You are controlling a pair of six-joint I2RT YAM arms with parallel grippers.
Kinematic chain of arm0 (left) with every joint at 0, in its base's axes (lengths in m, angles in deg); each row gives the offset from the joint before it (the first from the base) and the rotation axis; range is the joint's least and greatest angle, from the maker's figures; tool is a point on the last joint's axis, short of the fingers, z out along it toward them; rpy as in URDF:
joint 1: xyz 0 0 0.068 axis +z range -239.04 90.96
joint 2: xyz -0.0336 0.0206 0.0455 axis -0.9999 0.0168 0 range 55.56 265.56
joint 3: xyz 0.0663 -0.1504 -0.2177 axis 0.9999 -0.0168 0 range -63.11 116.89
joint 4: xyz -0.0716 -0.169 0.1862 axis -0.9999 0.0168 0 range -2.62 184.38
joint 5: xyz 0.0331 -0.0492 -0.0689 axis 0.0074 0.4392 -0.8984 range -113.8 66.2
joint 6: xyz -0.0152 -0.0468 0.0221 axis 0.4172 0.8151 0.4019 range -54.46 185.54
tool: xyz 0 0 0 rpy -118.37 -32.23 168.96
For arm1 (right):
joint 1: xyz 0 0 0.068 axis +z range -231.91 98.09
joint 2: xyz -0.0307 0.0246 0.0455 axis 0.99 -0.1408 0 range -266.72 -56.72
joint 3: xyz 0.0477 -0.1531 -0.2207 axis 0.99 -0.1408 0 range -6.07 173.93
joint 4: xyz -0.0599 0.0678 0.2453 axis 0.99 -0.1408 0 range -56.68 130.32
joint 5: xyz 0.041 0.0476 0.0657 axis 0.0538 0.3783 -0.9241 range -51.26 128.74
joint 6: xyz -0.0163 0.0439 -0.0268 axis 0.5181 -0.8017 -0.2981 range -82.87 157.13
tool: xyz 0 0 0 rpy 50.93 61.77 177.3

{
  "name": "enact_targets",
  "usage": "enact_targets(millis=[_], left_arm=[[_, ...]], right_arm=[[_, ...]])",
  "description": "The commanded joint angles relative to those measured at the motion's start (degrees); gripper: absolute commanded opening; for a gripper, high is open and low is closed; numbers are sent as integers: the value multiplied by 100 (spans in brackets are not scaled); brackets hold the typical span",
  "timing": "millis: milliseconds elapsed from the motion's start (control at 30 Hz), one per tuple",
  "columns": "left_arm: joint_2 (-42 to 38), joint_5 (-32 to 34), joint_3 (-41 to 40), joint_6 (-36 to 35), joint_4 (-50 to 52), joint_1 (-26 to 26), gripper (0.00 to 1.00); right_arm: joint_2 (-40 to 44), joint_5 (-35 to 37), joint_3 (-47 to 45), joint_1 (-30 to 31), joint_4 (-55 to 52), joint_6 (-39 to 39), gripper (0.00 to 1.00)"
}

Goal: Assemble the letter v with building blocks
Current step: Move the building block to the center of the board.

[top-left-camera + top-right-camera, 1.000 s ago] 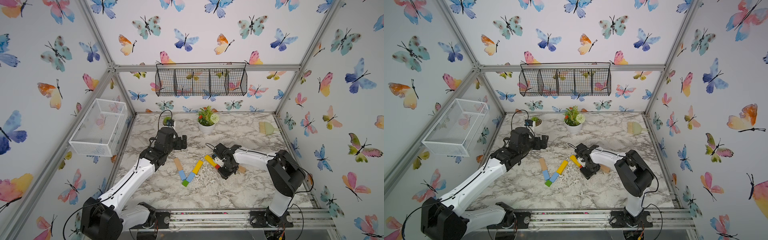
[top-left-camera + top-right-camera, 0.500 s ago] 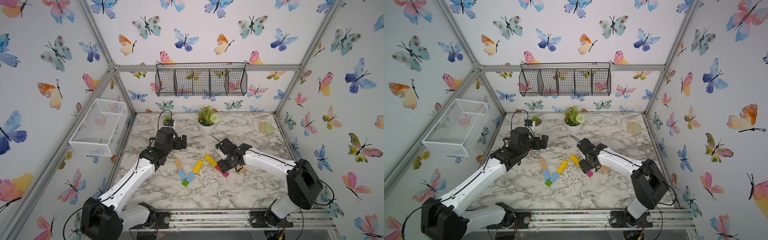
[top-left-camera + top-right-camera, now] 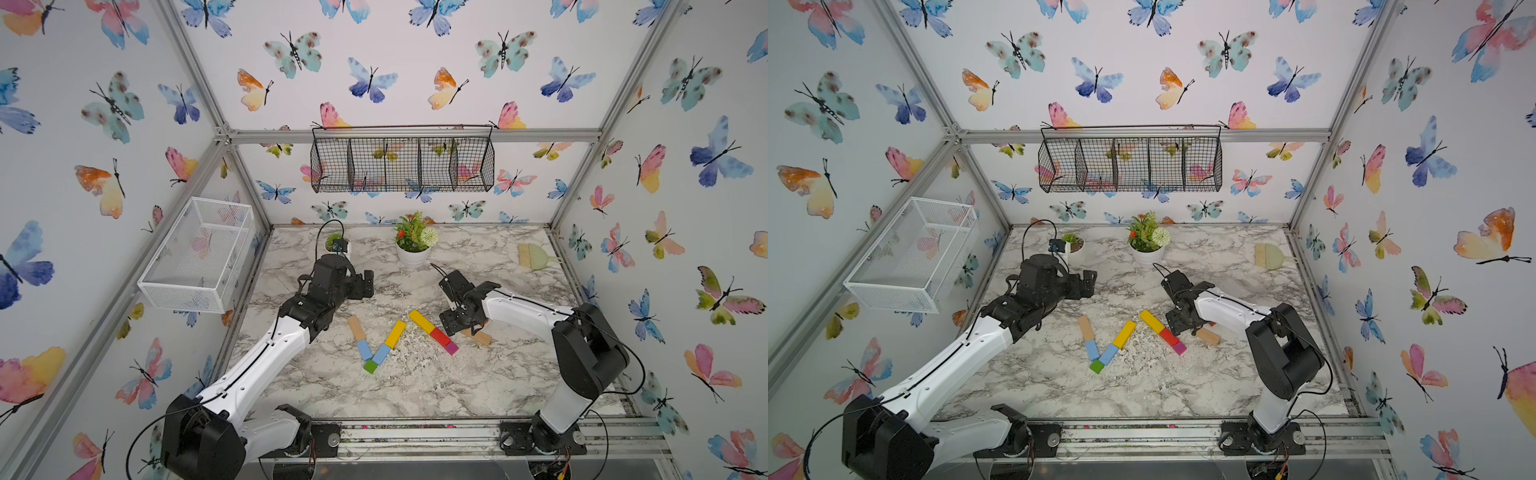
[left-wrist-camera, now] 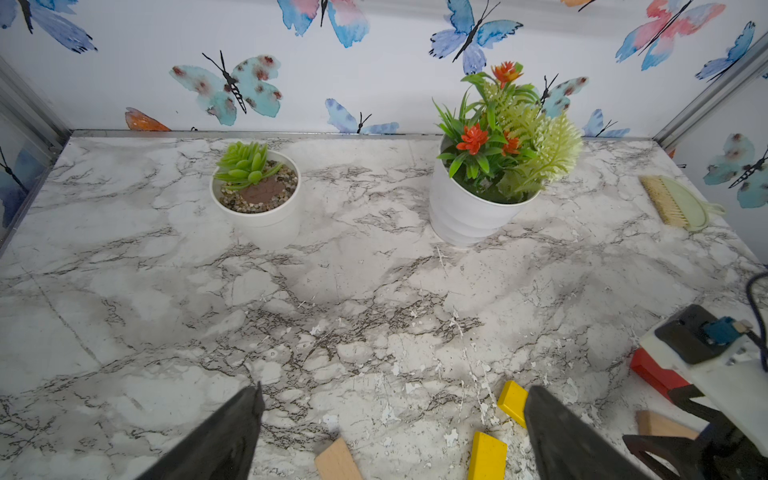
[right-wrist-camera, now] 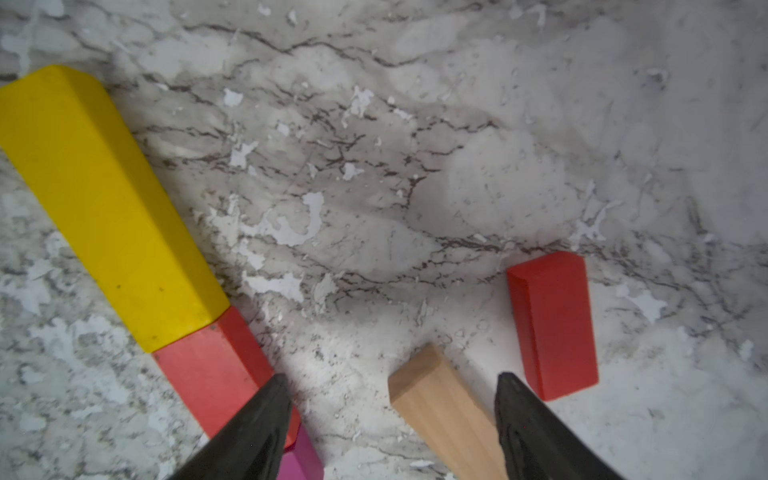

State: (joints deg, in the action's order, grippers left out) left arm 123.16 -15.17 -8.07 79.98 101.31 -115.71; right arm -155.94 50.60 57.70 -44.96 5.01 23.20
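In both top views a V of building blocks lies mid-table: tan bar (image 3: 356, 327), light blue bars (image 3: 365, 350), green cube (image 3: 370, 366) and yellow bar (image 3: 395, 333). Right of it runs a slanted row of yellow bar (image 5: 104, 199), red bar (image 5: 212, 374) and magenta cube (image 3: 451, 348). My right gripper (image 5: 392, 380) hangs open just above the table, one finger over the red bar, with a loose tan bar (image 5: 444, 407) lying between its fingers. A second red bar (image 5: 555, 324) lies beside it. My left gripper (image 4: 392, 395) is open and empty, behind the V.
A small succulent pot (image 4: 257, 195) and a flowering plant pot (image 4: 478, 208) stand at the back. A brush (image 3: 534, 256) lies at the back right. A black wire basket (image 3: 402, 164) hangs on the rear wall and a white one (image 3: 199, 253) on the left wall.
My right gripper has opened and pulled back from the row's end, leaving the magenta cube on the table against the red bar. The left arm has barely moved.
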Motion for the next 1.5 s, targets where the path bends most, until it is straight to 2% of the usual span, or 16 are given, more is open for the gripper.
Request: enact_targets(millis=[0,600,1000,1467], left_arm=[[-84,-113,-55,-2,-66,39,98],[-97,-97,-63,-2,-74,35,98],[-80,-115,-63,0,-75,39,98],[-97,-181,-60,11,-96,40,98]], right_arm=[[-166,484,189,-82,-93,-125,79],[-262,682,-88,-301,-203,-152,80],[-42,748,-434,-320,-527,-467,80],[574,268,-1026,-601,-580,-926,82]])
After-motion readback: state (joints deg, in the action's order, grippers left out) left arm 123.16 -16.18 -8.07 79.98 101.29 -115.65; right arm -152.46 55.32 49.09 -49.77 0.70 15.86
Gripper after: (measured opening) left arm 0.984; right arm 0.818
